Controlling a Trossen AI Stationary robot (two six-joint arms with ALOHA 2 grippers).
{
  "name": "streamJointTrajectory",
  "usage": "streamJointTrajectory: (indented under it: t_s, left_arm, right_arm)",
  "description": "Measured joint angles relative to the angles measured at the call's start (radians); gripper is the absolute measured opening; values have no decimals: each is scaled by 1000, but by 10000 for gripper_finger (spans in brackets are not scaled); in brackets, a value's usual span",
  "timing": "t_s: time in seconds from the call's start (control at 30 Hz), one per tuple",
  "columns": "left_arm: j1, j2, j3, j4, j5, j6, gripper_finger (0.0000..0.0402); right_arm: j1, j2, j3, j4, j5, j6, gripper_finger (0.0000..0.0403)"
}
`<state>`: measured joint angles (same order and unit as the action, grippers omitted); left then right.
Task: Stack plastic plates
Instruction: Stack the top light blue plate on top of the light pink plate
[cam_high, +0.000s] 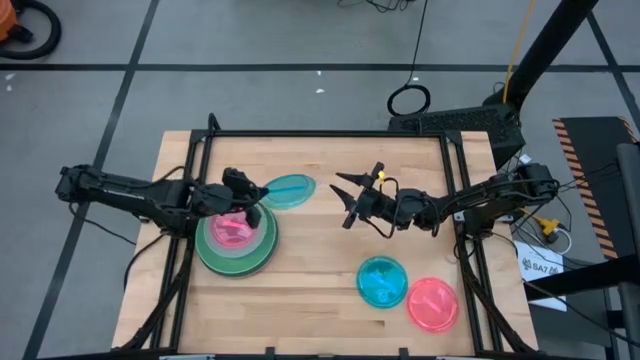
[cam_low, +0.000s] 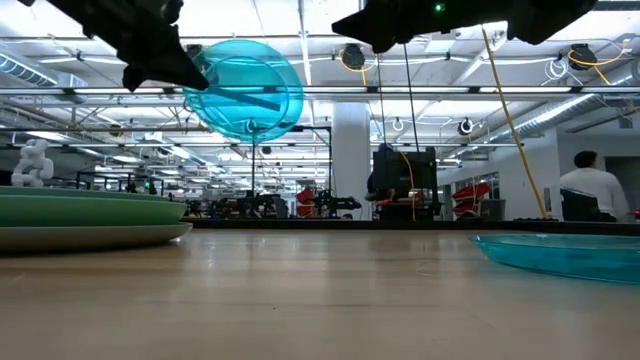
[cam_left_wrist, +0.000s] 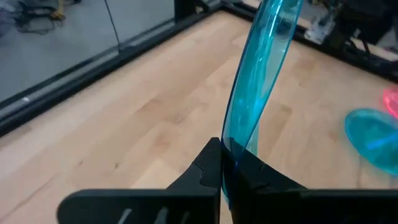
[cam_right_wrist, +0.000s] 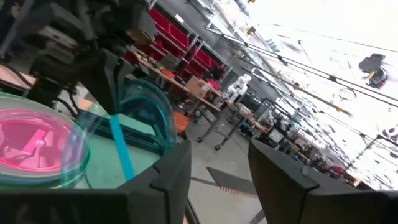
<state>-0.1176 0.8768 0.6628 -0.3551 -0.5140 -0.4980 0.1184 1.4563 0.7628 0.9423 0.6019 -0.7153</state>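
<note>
My left gripper (cam_high: 253, 200) is shut on a translucent cyan plate (cam_high: 289, 190), held in the air over the table's left middle; the low view shows the plate (cam_low: 245, 88) lifted high. Just beside and below it sits a stack (cam_high: 236, 240): a pink plate (cam_high: 232, 229) on top, paler plates under it, a large green and a grey plate (cam_low: 90, 236) at the base. My right gripper (cam_high: 343, 200) hovers open at the table's middle, touching nothing. A second cyan plate (cam_high: 382, 281) and a second pink plate (cam_high: 433, 304) lie flat near the near right edge. My left gripper pinches the cyan plate's rim (cam_left_wrist: 231, 144) between its two fingers (cam_left_wrist: 208, 165), at the edge nearest the stack. The fingers slant down from the table's left. The plate (cam_low: 250, 90) is lifted clear and tilted, its far part sloping slightly down away from the fingers.
A black frame (cam_high: 330, 134) runs along the table's far edge and down both sides. Bare wood lies across the table's middle and far part (cam_high: 320, 250). A person (cam_low: 592, 190) stands far off in the room behind.
</note>
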Motion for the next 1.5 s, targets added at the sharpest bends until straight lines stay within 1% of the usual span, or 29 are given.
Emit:
streamJointTrajectory:
  t_s: [0.1, 0.2, 0.27, 0.5, 0.63, 0.7, 0.73, 0.93, 1.03, 1.13, 1.5]
  left_arm:
    - [-7, -23, 0, -14, 34, -1, 8]
    - [-9, -45, 0, -50, 90, -25, 8]
    - [-9, -59, 1, -77, 135, -63, 8]
    - [-9, -93, 2, -223, 234, -247, 8]
    - [-12, -98, 62, -406, 283, -394, 8]
    - [-21, -98, 95, -538, 306, -445, 8]
    - [-29, -98, 107, -610, 308, -464, 8]
    - [-39, -98, 146, -914, 309, -575, 8]
    - [-39, -98, 148, -1018, 309, -626, 8]
    - [-39, -98, 148, -1055, 308, -633, 14]
    - [-39, -98, 148, -1057, 315, -629, 65]
  right_arm:
    - [0, 0, 0, -10, 18, 16, 155]
    - [-1, 0, 0, -22, 27, 28, 155]
    - [-1, 0, 0, -27, 29, 31, 155]
    - [-10, 0, 0, -37, 27, 43, 155]
    - [-24, 0, 0, -47, 26, 63, 155]
    - [-31, 0, 0, -58, 26, 75, 155]
    - [-33, 0, 0, -59, 26, 76, 155]
    - [-34, 0, 0, -61, 25, 83, 155]
    - [-34, 0, 0, -61, 25, 83, 155]
    - [-34, 0, 0, -62, 25, 84, 155]
    - [-34, 0, 0, -64, 25, 83, 155]
